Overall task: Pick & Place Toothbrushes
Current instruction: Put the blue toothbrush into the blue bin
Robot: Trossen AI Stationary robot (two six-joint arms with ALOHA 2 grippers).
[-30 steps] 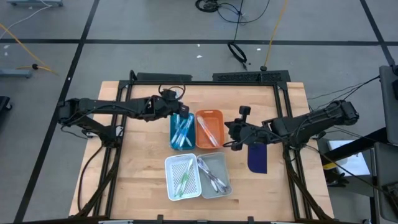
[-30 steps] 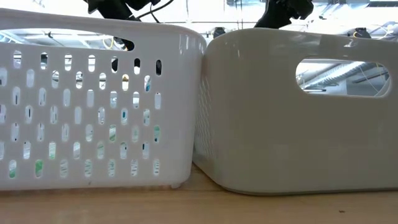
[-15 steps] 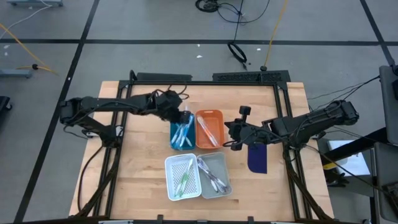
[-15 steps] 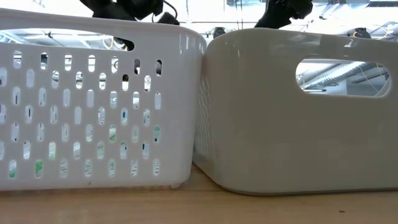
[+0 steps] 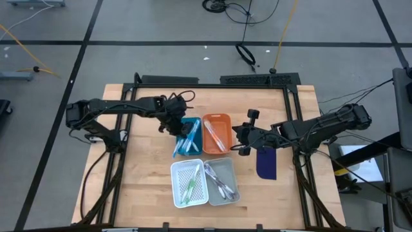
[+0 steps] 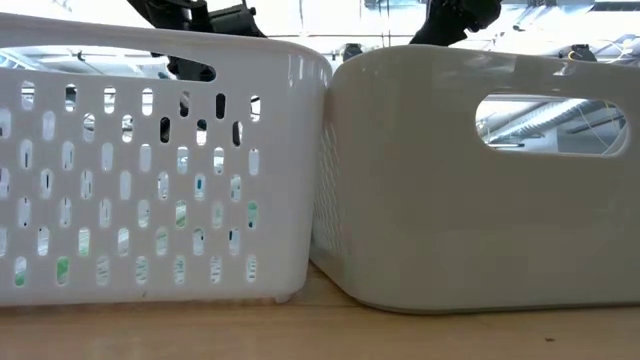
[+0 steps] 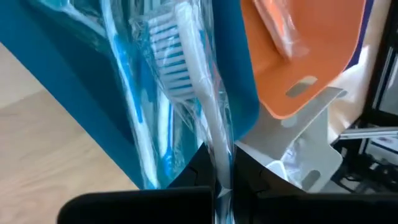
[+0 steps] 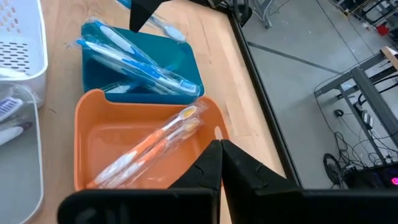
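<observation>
A wooden tabletop [image 5: 141, 167] carries four small trays grouped near its middle. On the far side, a blue tray [image 5: 187, 122] sits just left of an orange tray [image 5: 221, 120], the two side by side. On the near side, a white perforated tray [image 5: 178, 174] stands touching a grey tray [image 5: 230, 169] to its right. A dark blue oblong pad [image 5: 266, 163] lies right of the trays, well apart from them. Beyond the tabletop, black cables [image 5: 244, 53] lie on the grey floor [image 5: 161, 26].
</observation>
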